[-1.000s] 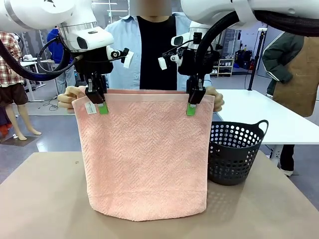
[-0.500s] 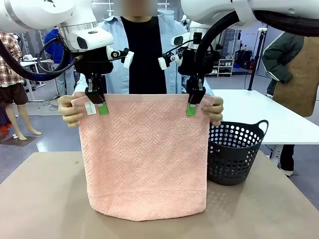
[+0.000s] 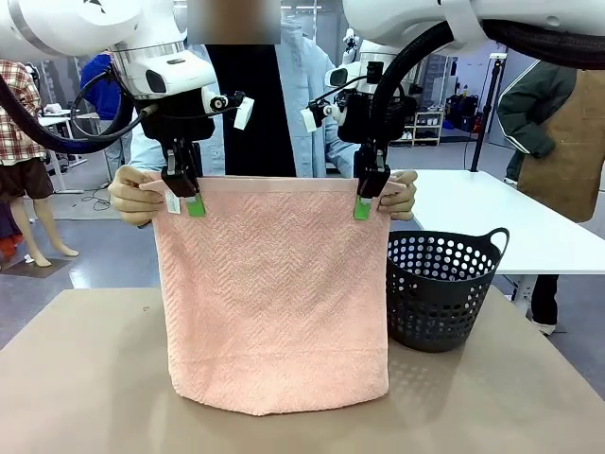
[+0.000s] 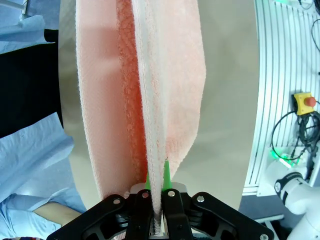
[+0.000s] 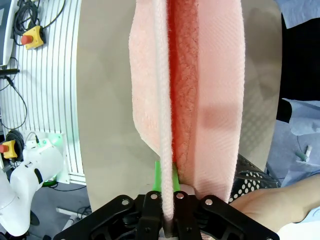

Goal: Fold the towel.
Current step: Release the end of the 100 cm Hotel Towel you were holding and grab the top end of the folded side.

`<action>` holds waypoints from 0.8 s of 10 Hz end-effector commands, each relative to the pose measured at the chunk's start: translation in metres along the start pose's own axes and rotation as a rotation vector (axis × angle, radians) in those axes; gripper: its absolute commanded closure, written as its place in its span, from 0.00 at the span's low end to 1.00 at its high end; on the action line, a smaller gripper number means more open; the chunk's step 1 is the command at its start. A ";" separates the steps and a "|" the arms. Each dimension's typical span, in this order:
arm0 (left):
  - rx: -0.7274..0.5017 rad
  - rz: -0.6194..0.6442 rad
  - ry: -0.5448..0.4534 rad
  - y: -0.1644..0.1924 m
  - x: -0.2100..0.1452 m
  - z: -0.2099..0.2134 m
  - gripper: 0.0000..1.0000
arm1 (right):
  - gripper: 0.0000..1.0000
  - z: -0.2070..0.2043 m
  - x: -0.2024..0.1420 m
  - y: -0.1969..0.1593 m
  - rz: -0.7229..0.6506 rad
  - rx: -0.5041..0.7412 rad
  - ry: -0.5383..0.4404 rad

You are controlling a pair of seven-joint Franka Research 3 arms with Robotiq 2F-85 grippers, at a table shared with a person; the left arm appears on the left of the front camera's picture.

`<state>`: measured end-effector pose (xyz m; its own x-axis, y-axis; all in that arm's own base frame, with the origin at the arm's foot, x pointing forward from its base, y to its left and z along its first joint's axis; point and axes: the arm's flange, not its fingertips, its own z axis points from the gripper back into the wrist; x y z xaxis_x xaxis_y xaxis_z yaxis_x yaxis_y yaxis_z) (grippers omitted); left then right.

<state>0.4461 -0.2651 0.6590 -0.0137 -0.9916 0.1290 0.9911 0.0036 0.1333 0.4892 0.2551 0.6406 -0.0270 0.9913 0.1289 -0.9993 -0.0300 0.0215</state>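
1. Left claw [image 3: 186, 197] and right claw [image 3: 365, 199] are both clamped on the top edge of the towel [image 3: 274, 303], which hangs down to the tan table [image 3: 76, 378].
2. A dark basket [image 3: 437, 288] sits right beside it.
3. Workshop-type room, with a white table [image 3: 501, 222] behind.

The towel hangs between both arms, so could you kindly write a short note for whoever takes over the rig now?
Left pincer: shut on the top edge of the towel, near one corner.
Right pincer: shut on the same edge, near the other corner.
Person: one hand and the other hand hold the top corners beside the pincers.
Towel hangs doubled, lower end at the table; basket beside it.
Done: first fold, apparently. Left: probably lay it down and fold again.
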 end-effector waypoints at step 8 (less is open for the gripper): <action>0.018 0.000 -0.004 -0.001 0.000 0.004 0.59 | 0.48 0.003 0.000 0.004 -0.008 -0.021 0.016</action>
<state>0.4462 -0.2651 0.6594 -0.0138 -0.9914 0.1300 0.9908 0.0040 0.1353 0.4887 0.2550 0.6415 -0.0274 0.9913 0.1290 -0.9994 -0.0301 0.0196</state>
